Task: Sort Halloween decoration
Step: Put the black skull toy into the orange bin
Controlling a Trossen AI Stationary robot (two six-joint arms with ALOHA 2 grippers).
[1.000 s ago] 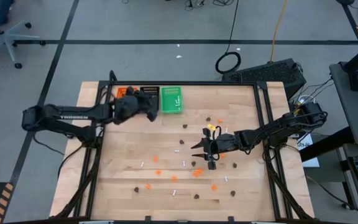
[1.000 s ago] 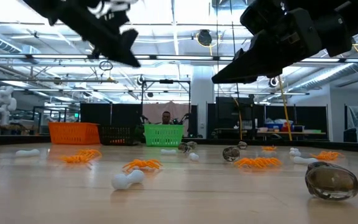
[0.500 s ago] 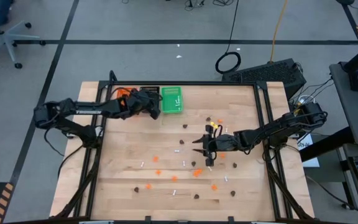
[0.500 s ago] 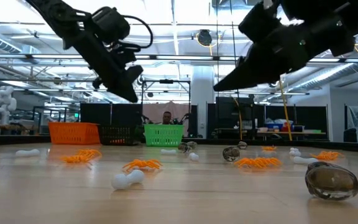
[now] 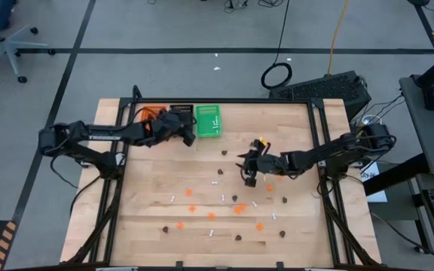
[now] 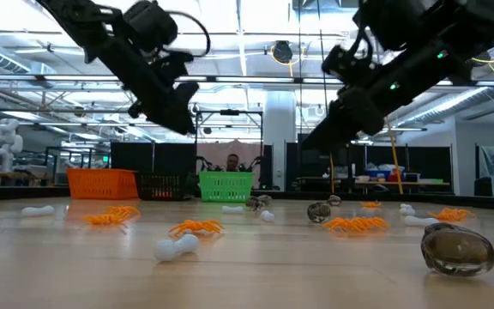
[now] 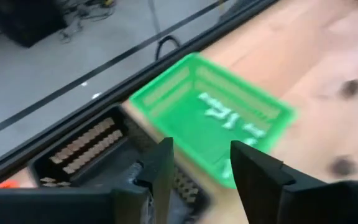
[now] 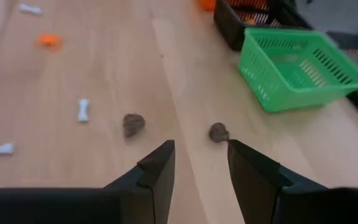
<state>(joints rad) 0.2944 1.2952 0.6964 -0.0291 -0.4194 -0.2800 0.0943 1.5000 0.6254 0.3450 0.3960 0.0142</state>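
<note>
1. Your table (image 5: 157, 181) carries three small trays at its far left corner: orange (image 5: 148, 113), black (image 5: 181, 113) and green (image 5: 208, 120), side by side.

2. Your left gripper (image 5: 189, 137) hangs over the black tray, just beside the green one. In its wrist view the fingers (image 7: 159, 168) stand apart with a clear gap and nothing between them; under them are the black tray (image 7: 86, 149) and the green tray (image 7: 229, 112).

3. Your right gripper (image 5: 249, 172) hovers above the middle of the table, clear of the wood. Its fingers (image 8: 160, 168) are parted — a moderate gap, with bare table showing through and nothing held.

4. The Halloween decoration lies scattered over the middle and near part of the table: orange blobs (image 5: 238, 209), dark brown blobs (image 5: 234, 198) and thin white sticks (image 5: 215, 181), all loose and apart from each other.

5. The left wrist view shows white sticks (image 7: 225, 115) lying inside the green tray — the low view sees just the tray walls (image 6: 226, 185).

6. Only the low view shows a person (image 6: 231, 162) behind the green tray, beyond the table.
</note>
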